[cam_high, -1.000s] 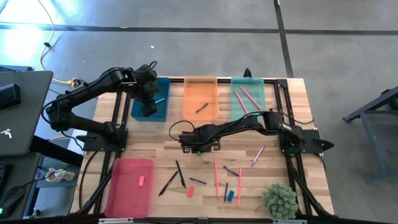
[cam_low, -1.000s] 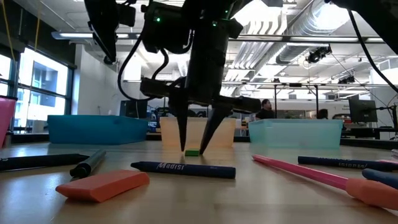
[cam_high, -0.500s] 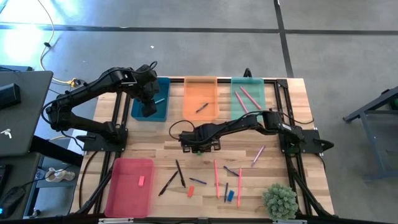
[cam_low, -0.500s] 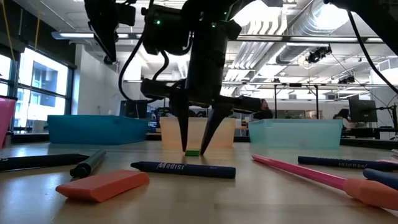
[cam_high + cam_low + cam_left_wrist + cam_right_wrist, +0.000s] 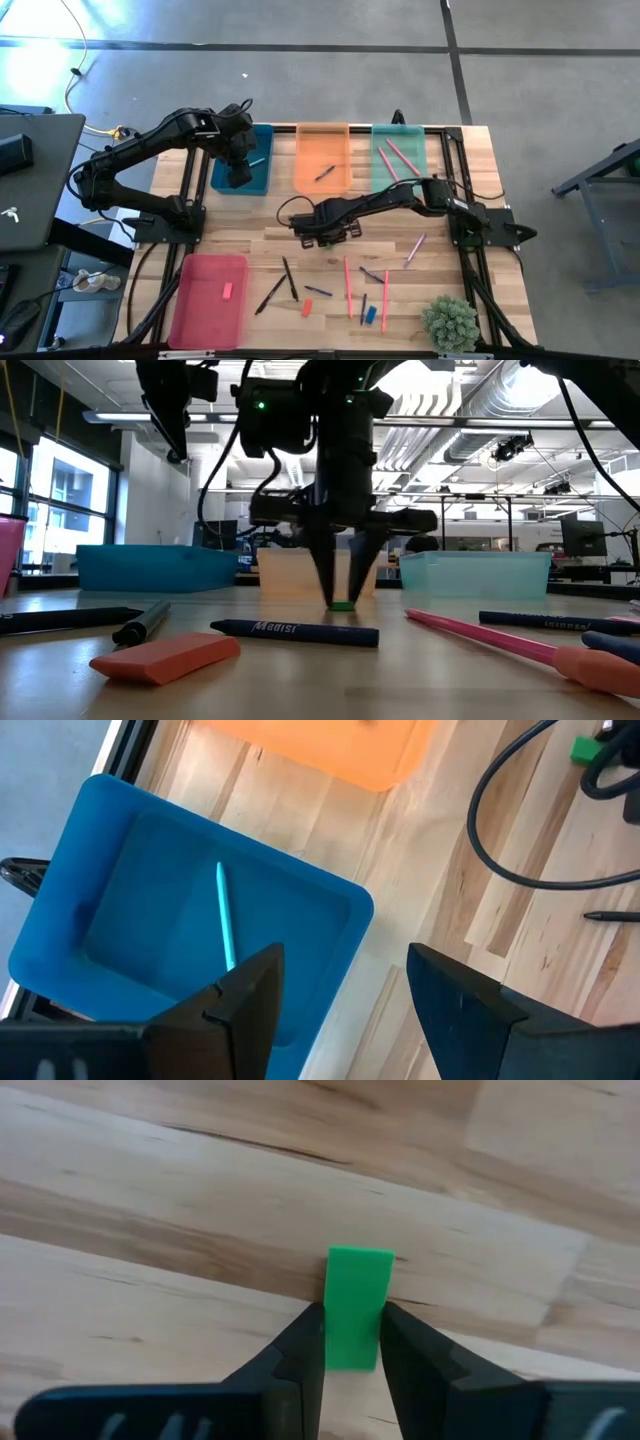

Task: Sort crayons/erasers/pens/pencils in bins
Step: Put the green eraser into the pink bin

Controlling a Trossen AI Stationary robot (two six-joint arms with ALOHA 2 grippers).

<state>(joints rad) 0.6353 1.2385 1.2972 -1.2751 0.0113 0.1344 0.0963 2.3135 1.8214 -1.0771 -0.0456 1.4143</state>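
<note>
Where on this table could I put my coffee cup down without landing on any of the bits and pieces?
Bare wood lies between the pink-red bin and the teal bin, and along the right edge beside the mint bin. The front middle is crowded with pens, pencils and erasers, and the right gripper works at the centre.

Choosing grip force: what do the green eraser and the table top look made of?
Green eraser: likely soft rubber or vinyl, matte, uniform colour, crisp edges, pinched by the right pincer. Table: pale wood planks, visible grain and seams, smooth satin finish.
</note>
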